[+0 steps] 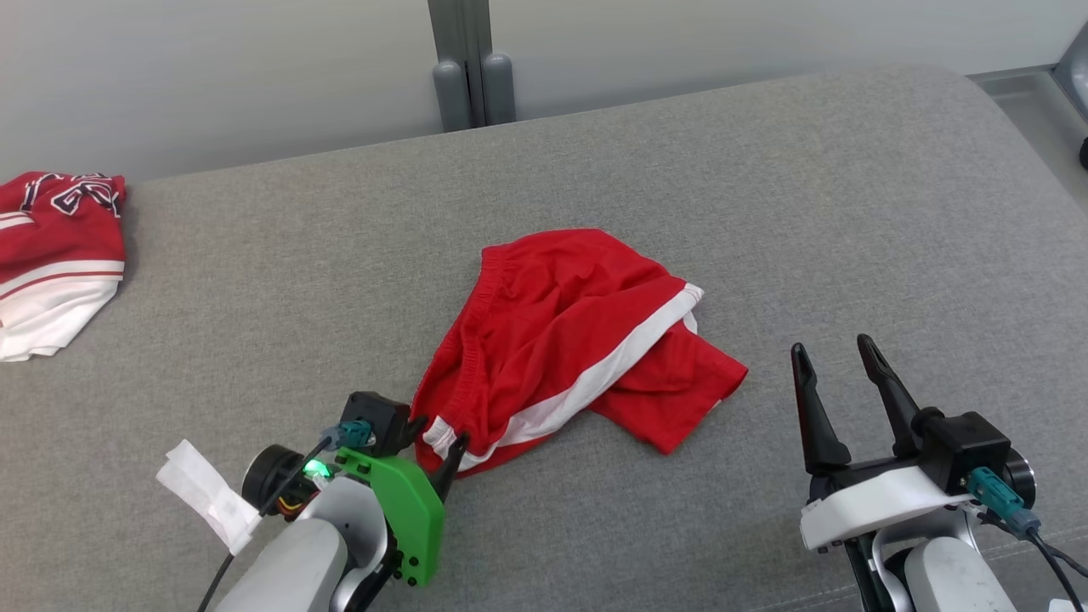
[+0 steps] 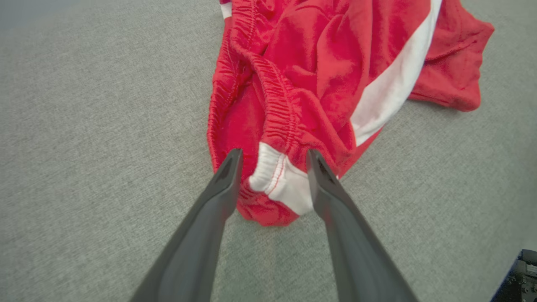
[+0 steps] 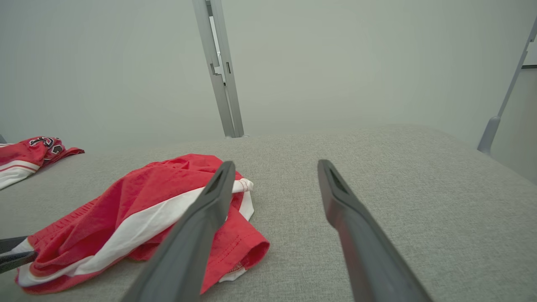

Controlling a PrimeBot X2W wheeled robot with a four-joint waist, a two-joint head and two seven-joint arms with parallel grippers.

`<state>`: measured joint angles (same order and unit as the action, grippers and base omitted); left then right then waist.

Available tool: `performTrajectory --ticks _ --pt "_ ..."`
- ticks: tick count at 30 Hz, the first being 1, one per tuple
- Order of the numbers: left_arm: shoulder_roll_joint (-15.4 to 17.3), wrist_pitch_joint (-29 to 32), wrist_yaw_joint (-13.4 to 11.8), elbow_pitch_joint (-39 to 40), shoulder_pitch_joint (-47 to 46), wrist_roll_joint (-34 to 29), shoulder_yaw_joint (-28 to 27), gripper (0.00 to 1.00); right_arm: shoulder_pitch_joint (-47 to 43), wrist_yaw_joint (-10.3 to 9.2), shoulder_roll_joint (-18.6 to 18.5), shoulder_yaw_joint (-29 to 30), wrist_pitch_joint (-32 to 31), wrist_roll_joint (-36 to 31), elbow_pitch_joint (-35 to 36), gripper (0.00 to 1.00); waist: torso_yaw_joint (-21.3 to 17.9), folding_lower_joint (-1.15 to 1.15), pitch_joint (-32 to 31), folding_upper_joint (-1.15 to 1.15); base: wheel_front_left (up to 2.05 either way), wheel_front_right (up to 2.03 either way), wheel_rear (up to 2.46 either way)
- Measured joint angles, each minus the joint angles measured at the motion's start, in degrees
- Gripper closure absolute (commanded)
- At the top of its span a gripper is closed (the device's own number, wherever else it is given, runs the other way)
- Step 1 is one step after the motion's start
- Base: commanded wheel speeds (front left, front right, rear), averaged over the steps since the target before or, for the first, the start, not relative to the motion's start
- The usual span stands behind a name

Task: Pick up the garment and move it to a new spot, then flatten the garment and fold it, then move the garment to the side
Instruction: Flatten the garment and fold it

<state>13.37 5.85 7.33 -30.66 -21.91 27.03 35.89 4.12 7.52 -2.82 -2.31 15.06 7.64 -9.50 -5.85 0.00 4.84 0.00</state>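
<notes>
Garment (image 1: 578, 331): red shorts with a white side stripe, lying crumpled and partly doubled over near the middle of the grey cushion (image 1: 765, 187), towards its front edge. Left gripper (image 2: 273, 152): down at the white end of the waistband (image 2: 279, 180), its jaws apart with one finger on each side of that bunched corner, the cloth between them not pinched. Step in hand, by judgement: the first pick-up. Next move calls for closing on the waistband through both layers, then lifting clear before carrying to a new spot. Right gripper (image 1: 831, 343): spread wide, empty, near the front right, just beyond the shorts' leg hem. Second red-and-white garment (image 1: 55, 255): at the far left edge, well apart. Grey post (image 1: 470, 64): behind the back edge. Nothing stands in the way of a lift.
</notes>
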Motion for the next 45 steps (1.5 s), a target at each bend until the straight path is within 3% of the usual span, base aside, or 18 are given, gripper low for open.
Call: performTrajectory --ticks 1,4,11,16,21,29,35,45 --pt "0.48 0.23 0.00 0.15 -0.10 0.92 0.67 0.51 -0.01 0.00 0.00 0.00 0.00 0.00 0.00 0.00 -0.07 0.00 -0.01 0.00 0.00 0.00 0.00" --pt "2.10 0.71 0.00 0.74 -0.23 3.25 2.71 0.60 -0.04 0.00 0.00 0.08 0.00 0.00 0.01 0.00 -0.15 0.00 -0.07 0.00 0.00 0.00 0.00" --pt "4.01 2.07 0.00 1.67 -0.57 6.35 7.88 0.56 -0.26 0.00 0.00 0.14 0.00 0.00 0.03 0.00 0.19 0.00 -0.05 0.00 0.00 0.00 0.00" --pt "3.33 0.34 0.00 0.37 -2.08 6.70 8.82 0.67 -0.24 0.00 0.00 -0.08 0.00 0.00 0.05 0.00 0.28 0.00 0.22 0.00 0.00 0.00 0.00" --pt "2.12 -1.52 0.00 -1.89 -2.80 6.89 9.27 1.00 0.13 0.00 0.01 -0.08 0.00 -0.46 -0.32 0.00 0.01 0.00 0.55 0.00 0.00 0.00 0.00" --pt "2.24 -6.49 -1.51 -3.97 -2.92 8.31 7.05 1.00 6.23 0.00 -0.02 2.97 0.00 -6.46 -3.68 0.00 0.24 0.00 1.38 0.00 0.00 0.00 0.00" --pt "1.97 -9.84 -2.91 -4.60 -2.89 9.79 4.82 1.00 13.83 0.00 -1.70 1.98 0.00 -10.40 -16.79 0.00 1.69 0.00 2.34 0.00 0.00 0.00 0.00" --pt "0.48 -12.52 -3.32 -4.65 -3.82 10.27 4.21 1.00 25.99 0.01 -3.19 -4.08 0.00 -8.09 -36.37 0.00 4.23 0.00 4.93 0.00 0.00 0.00 0.00"
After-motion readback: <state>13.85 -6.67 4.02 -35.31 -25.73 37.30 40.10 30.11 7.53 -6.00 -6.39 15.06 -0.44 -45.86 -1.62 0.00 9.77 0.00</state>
